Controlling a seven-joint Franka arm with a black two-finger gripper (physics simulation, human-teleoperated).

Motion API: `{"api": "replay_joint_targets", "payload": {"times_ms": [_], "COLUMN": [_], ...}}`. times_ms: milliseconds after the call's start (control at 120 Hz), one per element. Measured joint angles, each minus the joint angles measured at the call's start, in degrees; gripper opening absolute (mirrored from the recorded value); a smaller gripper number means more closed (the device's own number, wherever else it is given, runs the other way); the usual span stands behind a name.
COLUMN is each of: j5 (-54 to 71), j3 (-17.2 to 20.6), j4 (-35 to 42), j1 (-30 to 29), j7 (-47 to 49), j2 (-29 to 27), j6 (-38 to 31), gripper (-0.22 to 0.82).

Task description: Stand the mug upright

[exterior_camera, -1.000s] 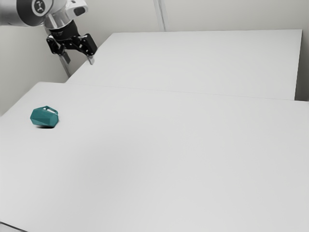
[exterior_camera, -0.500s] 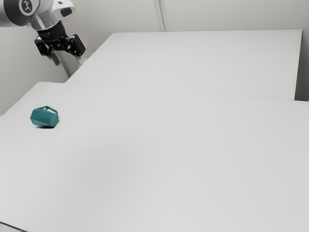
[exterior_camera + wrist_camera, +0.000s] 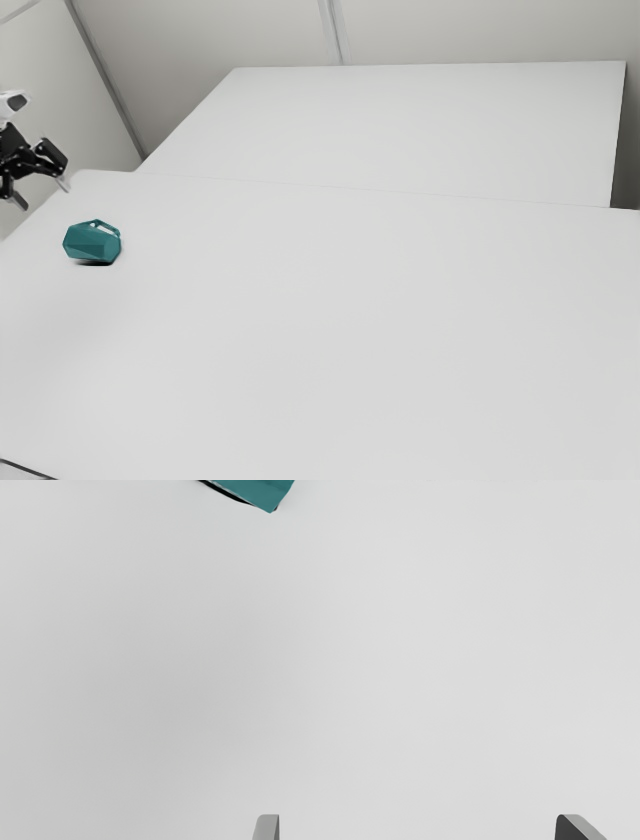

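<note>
Lying on side, mug [image 3: 92,243] is seen on counter [image 3: 350,320]; tool [image 3: 419,820] is spread open, empty. Mug could be rolled by off-centre push.

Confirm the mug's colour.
Teal, a dark blue-green; the mug shows best in the exterior view.

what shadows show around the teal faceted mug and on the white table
Exterior view: a thin, nearly black shadow hugs the underside of the teal faceted mug; wrist view: a similar dark strip runs along the mug's edge, and a broad, soft-edged grey patch shades the white table.
</note>
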State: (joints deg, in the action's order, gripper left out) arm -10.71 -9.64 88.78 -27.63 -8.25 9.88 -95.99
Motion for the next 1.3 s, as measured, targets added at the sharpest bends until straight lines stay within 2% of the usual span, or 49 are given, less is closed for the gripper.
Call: {"api": "replay_joint_targets", "payload": {"times_ms": [142, 392, 767, 900, 1050, 1150, 1300], "j5": [-2.14, -6.29, -19.07, -24.73, -27.61, -28.54, -30.30], "j3": [-1.43, -2.73, -2.57, -0.96, 4.13, 6.36, 6.90], "j4": [-3.48, -8.78, -21.02, -26.14, -30.52, -31.88, -31.80], "j1": [-3.38, -10.06, -13.91, -15.05, -16.52, -17.09, -17.19], "j7": [-6.16, -17.51, -33.30, -37.93, -42.17, -44.45, -47.24], "j2": [7.04, 15.50, 29.23, 34.85, 39.78, 41.43, 41.93], "j6": [-1.93, -3.78, -11.53, -13.43, -15.85, -17.19, -18.33], "gripper": [0.60, 0.60, 0.60, 0.60, 0.60, 0.60, 0.60]}}
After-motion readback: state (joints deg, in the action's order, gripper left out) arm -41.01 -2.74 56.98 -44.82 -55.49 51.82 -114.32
